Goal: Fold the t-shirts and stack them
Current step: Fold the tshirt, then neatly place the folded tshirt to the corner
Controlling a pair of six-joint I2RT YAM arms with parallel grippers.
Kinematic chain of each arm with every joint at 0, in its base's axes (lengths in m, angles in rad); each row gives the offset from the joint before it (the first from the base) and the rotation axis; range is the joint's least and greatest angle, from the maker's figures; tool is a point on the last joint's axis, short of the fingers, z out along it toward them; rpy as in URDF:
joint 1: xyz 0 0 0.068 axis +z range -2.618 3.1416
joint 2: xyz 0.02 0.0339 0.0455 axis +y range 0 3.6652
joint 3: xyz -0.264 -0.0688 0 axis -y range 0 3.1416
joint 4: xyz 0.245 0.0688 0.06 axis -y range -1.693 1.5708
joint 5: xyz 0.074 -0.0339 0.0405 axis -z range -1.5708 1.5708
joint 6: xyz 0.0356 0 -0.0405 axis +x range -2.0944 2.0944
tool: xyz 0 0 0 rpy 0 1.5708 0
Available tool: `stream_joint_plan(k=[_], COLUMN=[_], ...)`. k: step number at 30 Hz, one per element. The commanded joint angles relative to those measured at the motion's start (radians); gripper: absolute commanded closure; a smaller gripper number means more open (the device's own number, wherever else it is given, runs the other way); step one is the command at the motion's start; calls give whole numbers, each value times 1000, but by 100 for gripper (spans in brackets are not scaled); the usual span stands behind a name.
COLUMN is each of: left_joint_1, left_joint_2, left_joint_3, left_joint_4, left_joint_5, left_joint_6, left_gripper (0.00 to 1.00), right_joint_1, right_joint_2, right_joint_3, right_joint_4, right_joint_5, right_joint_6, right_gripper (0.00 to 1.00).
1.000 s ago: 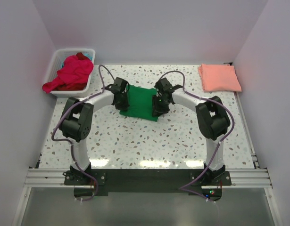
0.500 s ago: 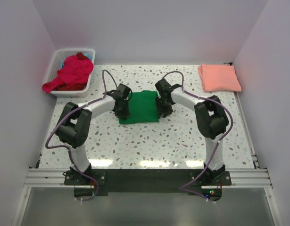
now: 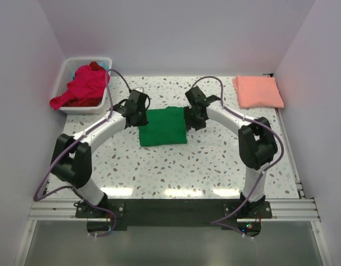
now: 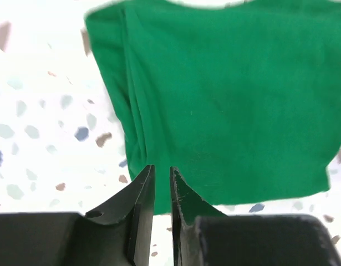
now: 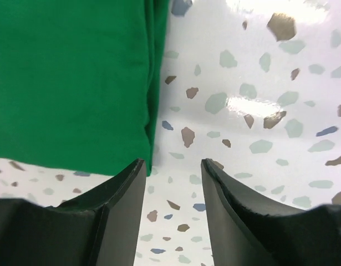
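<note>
A bright green t-shirt [image 3: 163, 126] lies folded into a flat rectangle mid-table, also filling much of the left wrist view [image 4: 225, 94] and the upper left of the right wrist view [image 5: 70, 77]. My left gripper [image 3: 140, 117] hovers at its left edge; its jaws [image 4: 162, 173] stand a narrow gap apart with nothing between them. My right gripper [image 3: 194, 117] hangs at the shirt's right edge, open and empty [image 5: 171, 166] over bare table. A salmon-pink t-shirt [image 3: 258, 91] lies folded at the far right corner. Red and magenta t-shirts [image 3: 84, 86] sit heaped in the basket.
The white plastic basket [image 3: 84, 58] stands at the far left corner, with cloth hanging over its near-left rim. The speckled table [image 3: 176, 166] is walled in on three sides. Purple cables loop above both forearms.
The green shirt, lifted and skewed a second ago, now lies flat and square. My left jaws have parted and let it go. Both grippers have drawn back toward the shirt's far corners.
</note>
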Motion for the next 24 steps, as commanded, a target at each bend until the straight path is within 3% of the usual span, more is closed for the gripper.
stream_joint_plan(k=[1,4,9,16,24], left_joint_1=[59,107,202,270,354], left_joint_2=[-63,-52,-37,-31,-9], left_joint_3=[40,29,-12,-50,-83], left_joint_4=[58,81,187,274,334], left_joint_5=[-75,-21,201,353,493], left_joint_6=[-22,-42,-85,-95,-117], left_gripper=[77,77,77,78,78], right_joint_1=[-6,-29,-118,-198,-202], right_joint_2=[-127,-126,-106,12,101], right_joint_3=[10,-34,-105,-123,-134], right_joint_4=[87,177,377,529,624], right_joint_5=[27,-43,-274,-520,-637], right_joint_6=[5,8,73,84,96], right_gripper=[46,38,30,27,27])
